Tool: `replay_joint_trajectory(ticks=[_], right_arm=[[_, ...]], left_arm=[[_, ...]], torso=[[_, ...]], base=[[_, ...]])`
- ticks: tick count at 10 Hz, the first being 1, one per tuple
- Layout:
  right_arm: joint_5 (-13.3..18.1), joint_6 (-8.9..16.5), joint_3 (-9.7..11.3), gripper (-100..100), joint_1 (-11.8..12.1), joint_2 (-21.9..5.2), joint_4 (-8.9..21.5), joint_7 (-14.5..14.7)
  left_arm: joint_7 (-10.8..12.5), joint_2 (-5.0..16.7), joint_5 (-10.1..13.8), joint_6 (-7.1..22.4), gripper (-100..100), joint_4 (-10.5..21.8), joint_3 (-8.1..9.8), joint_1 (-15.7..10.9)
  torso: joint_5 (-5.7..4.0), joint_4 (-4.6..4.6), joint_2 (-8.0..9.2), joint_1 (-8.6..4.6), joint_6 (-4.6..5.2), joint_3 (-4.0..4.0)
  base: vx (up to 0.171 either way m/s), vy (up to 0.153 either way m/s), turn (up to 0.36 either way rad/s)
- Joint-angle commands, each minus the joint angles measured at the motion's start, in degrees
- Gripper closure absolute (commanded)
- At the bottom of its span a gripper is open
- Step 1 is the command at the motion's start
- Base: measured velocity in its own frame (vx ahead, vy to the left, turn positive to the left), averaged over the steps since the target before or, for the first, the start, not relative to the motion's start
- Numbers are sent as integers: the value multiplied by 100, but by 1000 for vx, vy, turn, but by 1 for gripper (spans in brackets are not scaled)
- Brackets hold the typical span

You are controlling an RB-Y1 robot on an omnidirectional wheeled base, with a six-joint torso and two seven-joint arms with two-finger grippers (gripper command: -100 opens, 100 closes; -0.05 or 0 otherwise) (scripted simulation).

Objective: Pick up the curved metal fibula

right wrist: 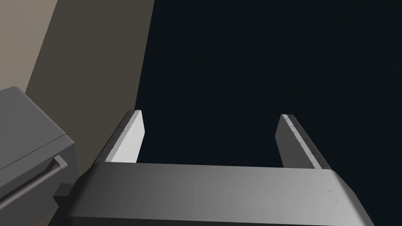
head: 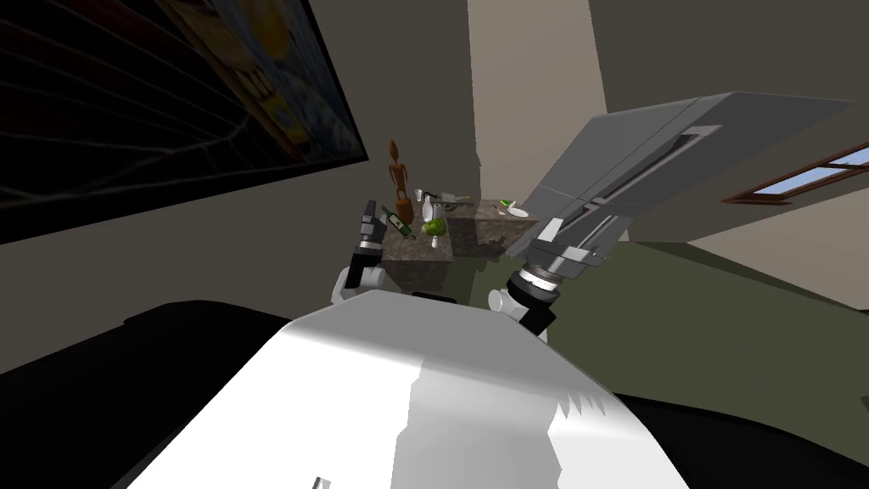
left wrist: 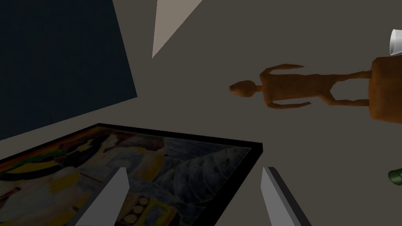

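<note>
Thin, light grey, blade-like fingers

Right tool, fingers spread apart, grey bar-handled cabinet beside it, dark expanse ahead

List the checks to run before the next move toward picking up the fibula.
1. Left gripper open: ok.
2. Right gripper open: ok.
3. Fibula located on the counter: cannot tell, items there are too small.
4. Left gripper aimed at the counter: not ok, it faces the wall beside the wooden figure.
5. Right gripper clear of the grey fridge: cannot tell, it hangs close by.
</note>
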Motion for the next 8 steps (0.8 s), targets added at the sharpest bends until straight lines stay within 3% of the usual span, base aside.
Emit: replay_joint_trajectory(ticks=[1,8], right_arm=[[0,0,0,0,0,0,0,0],[0,0,0,0,0,0,0,0]], left_arm=[[4,63,-35,286,-100,160,92,-157],[38,197,-119,1282,-100,538,364,-453]], torso=[[0,0,0,0,0,0],[0,0,1,-1,-2,1]], base=[[4,-13,-180],[2,-10,-81]])
